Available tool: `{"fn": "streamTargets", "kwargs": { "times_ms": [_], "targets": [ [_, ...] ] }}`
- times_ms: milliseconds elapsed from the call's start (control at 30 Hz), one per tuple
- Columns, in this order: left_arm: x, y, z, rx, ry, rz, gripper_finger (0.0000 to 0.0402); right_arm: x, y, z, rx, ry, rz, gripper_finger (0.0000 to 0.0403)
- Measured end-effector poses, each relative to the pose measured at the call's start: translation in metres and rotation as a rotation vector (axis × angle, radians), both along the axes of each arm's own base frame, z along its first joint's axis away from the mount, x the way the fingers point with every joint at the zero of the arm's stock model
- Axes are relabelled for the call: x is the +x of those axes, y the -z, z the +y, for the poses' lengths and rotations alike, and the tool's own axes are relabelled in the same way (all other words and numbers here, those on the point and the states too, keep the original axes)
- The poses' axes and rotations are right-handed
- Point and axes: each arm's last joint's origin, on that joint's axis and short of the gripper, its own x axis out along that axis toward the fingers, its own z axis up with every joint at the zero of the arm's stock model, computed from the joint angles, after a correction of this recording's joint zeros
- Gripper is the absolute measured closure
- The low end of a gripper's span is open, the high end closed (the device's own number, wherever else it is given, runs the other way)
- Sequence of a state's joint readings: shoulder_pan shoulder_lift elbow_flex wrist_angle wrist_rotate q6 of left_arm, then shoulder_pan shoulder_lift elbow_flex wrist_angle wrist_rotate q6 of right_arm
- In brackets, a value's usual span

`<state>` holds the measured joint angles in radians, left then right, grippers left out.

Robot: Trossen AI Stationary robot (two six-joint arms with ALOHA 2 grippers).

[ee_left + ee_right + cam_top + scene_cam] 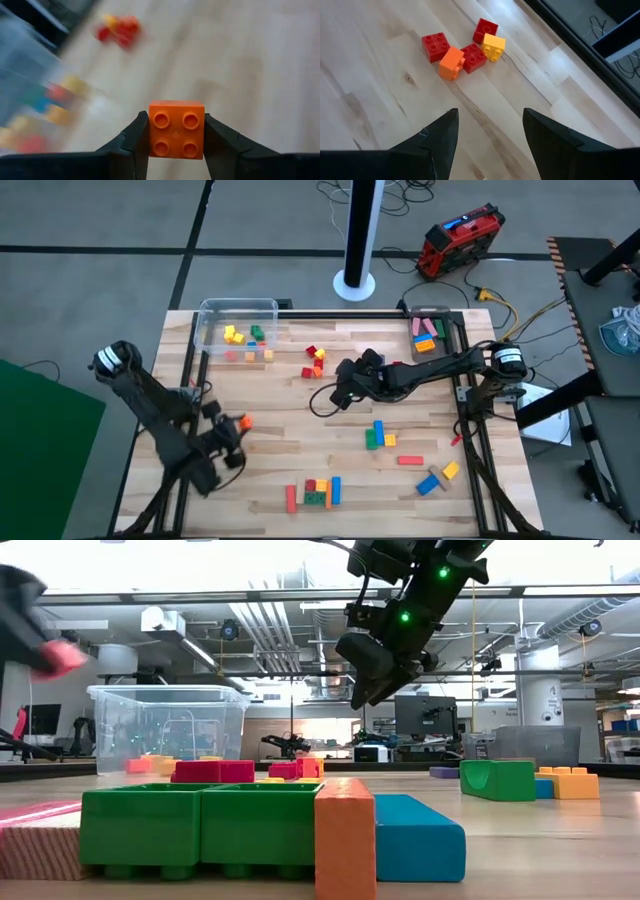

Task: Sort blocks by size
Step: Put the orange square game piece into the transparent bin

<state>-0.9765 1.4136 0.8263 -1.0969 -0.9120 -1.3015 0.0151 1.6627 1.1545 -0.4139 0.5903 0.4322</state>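
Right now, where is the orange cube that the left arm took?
The orange cube is clamped in the left gripper, above the table's left-front part in the high view, well short of the clear tub.

Foreground: you see two green studded blocks (205, 825), orange bar (345, 837), blue bar (420, 837).
Behind: clear plastic tub (165, 728).

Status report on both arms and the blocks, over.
Left gripper shut on orange block, above the table's left side. Right gripper open, empty, over the red, orange and yellow cluster. Nothing in the way.
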Motion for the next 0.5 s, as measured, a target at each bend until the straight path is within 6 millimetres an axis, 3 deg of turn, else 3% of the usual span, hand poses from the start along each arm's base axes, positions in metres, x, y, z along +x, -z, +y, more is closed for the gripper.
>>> {"fn": "streamTargets", "kwargs": {
  "times_ms": [133,300,500],
  "targets": [
    [0.017,-0.018,0.031,0.112,-0.098,-0.079,0.0273,0.003,-0.002,0.0,-0.011,-0.024,-0.017,0.019],
    [0.033,-0.036,0.082,0.197,-0.262,-0.045,0.0272,0.004,-0.003,0.001,0.0,-0.042,-0.034,0.0191],
    [0.034,-0.057,0.137,0.318,-0.492,-0.079,0.0272,0.005,-0.003,0.001,-0.001,-0.042,-0.033,0.0196]
  ]
}}
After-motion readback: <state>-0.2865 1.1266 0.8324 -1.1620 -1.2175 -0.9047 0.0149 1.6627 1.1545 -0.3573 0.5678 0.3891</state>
